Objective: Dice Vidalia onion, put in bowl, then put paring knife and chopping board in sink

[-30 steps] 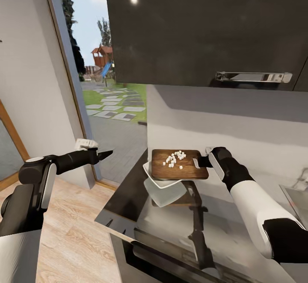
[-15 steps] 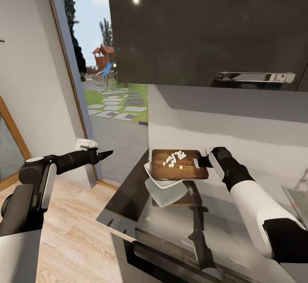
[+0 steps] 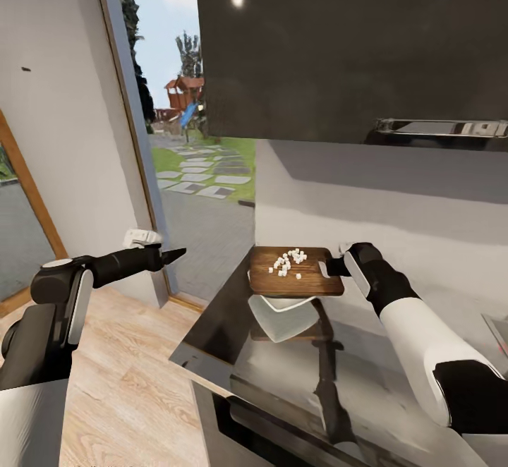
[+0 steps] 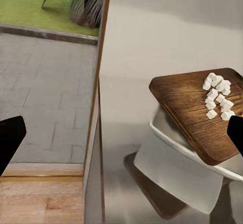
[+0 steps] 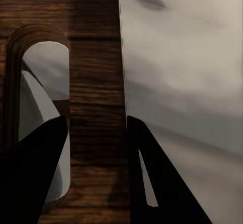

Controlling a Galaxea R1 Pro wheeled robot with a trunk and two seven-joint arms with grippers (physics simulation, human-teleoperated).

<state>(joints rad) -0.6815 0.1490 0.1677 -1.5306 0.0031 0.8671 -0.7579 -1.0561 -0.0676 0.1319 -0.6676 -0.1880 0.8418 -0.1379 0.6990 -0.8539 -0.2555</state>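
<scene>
Right end effector (image 3: 336, 267) clamped on chopping board (image 3: 295, 281), over bowl (image 3: 284, 306)

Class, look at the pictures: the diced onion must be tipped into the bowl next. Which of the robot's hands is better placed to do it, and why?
The right. The right hand already grips the chopping board at its handle end, holding it with the diced onion above the bowl. The left hand hangs open off to the side, away from the countertop.
</scene>
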